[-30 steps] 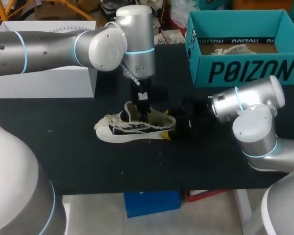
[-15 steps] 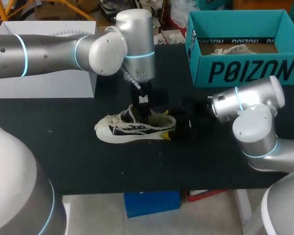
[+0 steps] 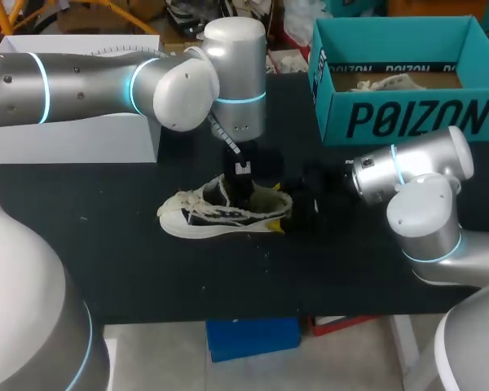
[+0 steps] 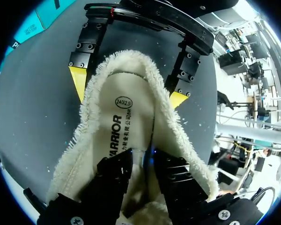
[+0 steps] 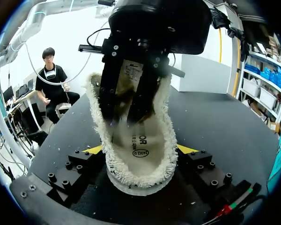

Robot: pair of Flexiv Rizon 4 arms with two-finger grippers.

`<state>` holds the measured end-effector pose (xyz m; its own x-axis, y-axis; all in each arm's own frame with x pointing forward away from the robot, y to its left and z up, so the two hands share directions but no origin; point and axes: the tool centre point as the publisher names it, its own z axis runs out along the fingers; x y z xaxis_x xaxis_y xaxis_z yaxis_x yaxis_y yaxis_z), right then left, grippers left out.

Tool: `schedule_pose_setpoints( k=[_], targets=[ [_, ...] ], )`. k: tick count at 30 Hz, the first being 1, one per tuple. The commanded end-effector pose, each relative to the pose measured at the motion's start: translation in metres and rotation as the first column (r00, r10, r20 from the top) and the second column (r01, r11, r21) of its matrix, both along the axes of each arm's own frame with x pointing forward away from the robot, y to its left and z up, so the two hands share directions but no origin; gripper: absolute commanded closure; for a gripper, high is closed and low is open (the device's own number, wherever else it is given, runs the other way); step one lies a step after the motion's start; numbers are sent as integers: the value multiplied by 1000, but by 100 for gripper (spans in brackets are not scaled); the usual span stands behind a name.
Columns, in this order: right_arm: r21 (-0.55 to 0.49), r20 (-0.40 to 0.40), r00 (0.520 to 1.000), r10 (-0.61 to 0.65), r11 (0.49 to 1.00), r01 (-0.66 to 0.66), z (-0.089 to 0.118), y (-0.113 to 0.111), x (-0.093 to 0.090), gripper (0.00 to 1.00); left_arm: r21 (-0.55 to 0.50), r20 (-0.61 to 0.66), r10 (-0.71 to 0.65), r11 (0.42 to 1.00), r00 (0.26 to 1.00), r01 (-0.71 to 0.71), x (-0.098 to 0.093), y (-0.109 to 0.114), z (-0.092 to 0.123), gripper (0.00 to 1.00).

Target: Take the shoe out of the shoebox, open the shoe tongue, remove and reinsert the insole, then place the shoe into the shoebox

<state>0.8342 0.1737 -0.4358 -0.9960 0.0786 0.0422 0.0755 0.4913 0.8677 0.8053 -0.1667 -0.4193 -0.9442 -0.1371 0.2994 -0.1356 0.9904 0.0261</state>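
Note:
A cream low shoe (image 3: 216, 214) with a fuzzy collar lies on its sole on the black table (image 3: 106, 244). Coming down from above, my left gripper (image 3: 243, 189) has its fingers inside the shoe opening. In the left wrist view these black fingers (image 4: 114, 174) stand a little apart on the printed insole (image 4: 119, 126), their tips hidden in the lining. My right gripper (image 3: 275, 208) has the heel between its yellow tips, one against each side (image 4: 77, 78), (image 5: 187, 149). The teal shoebox (image 3: 407, 118) stands at the back right, open.
Another cream shoe lies inside the shoebox. A white box (image 3: 73, 134) stands at the back left under my left arm. The right arm's elbow (image 3: 424, 216) sits close in front of the shoebox.
My left arm has shifted slightly right and deeper into the shoe, and its fingers have parted from shut. The right gripper and the shoe have stayed where they were.

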Motion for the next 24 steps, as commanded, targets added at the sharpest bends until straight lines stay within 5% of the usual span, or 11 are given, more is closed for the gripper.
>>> schedule_pose_setpoints(
  k=[1, 7, 24],
  targets=[
    [-1, 0, 1000, -2, 1000, 2, -2, 1, 0, 100, 51, 89, 0, 999, 996, -4, -11, -4, -15, 69],
    [-1, 0, 1000, -2, 1000, 2, -2, 1, 0, 100, 102, 203, 1, 995, 979, -22, -11, 1, -27, 62],
    [-1, 0, 1000, -2, 1000, 2, -2, 1, 0, 100, 194, 442, -105, 981, 891, 19, 1, 23, -60, 67]
  ],
)
